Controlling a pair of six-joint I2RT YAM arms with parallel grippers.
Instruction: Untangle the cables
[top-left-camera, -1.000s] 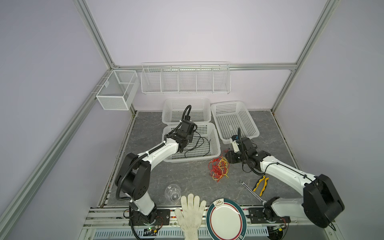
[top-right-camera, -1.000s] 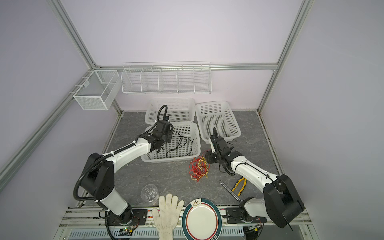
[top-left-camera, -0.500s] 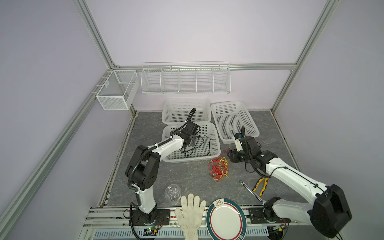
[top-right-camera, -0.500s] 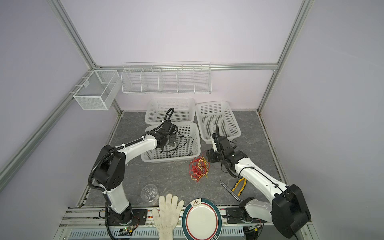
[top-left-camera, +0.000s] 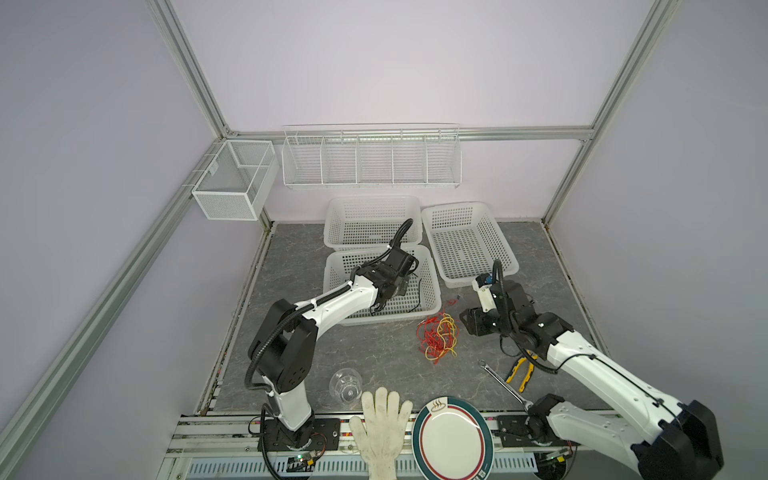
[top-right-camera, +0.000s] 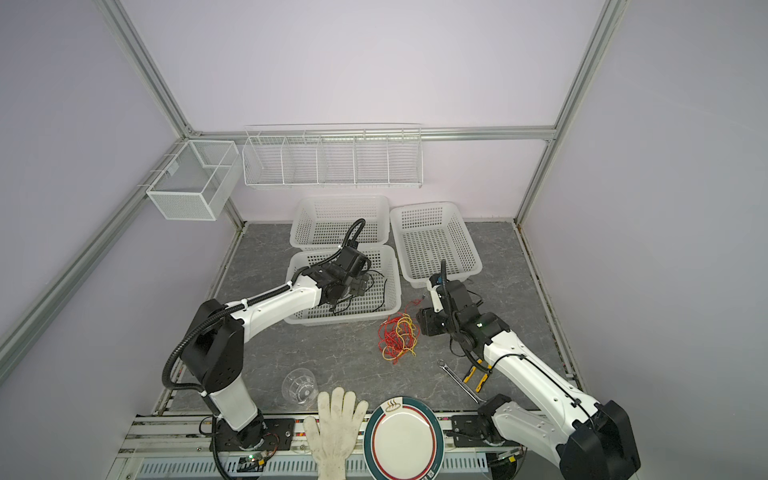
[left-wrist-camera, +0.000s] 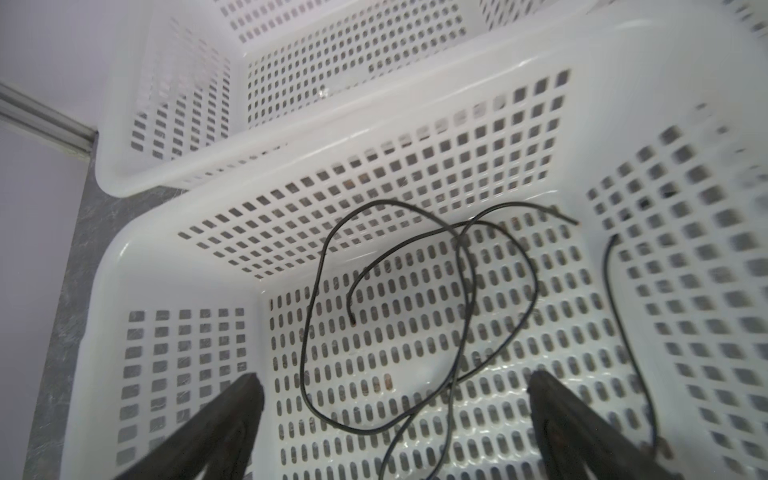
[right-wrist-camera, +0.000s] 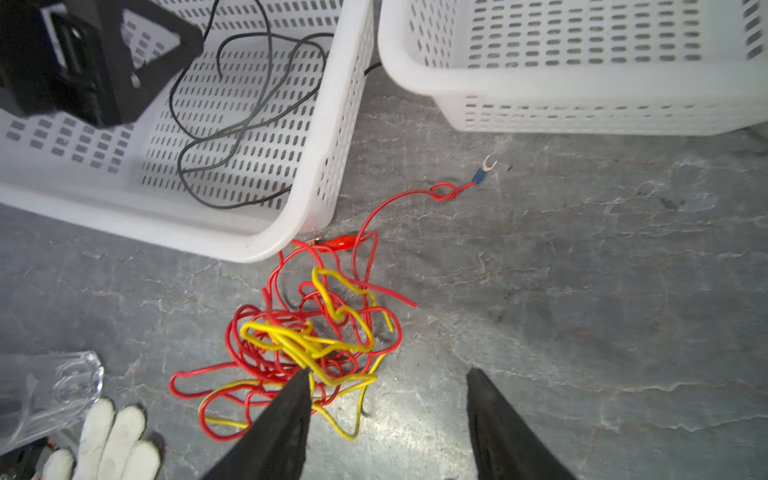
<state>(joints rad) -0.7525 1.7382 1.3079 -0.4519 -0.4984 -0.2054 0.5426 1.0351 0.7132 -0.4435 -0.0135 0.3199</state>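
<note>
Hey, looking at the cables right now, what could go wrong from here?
1. The right gripper is open at the edge of the red-yellow tangle; closing there may catch both colours, and pulling could tighten it.
2. The knot near the loose red end would likely cinch if tugged.
3. The black cable lies looped in the basket under the open left gripper; a fingertip might snag a loop.

Pliers (top-left-camera: 525, 374) half hidden under right arm (top-left-camera: 582, 368); black cable (left-wrist-camera: 461, 249) cut off at left wrist frame edge.
</note>
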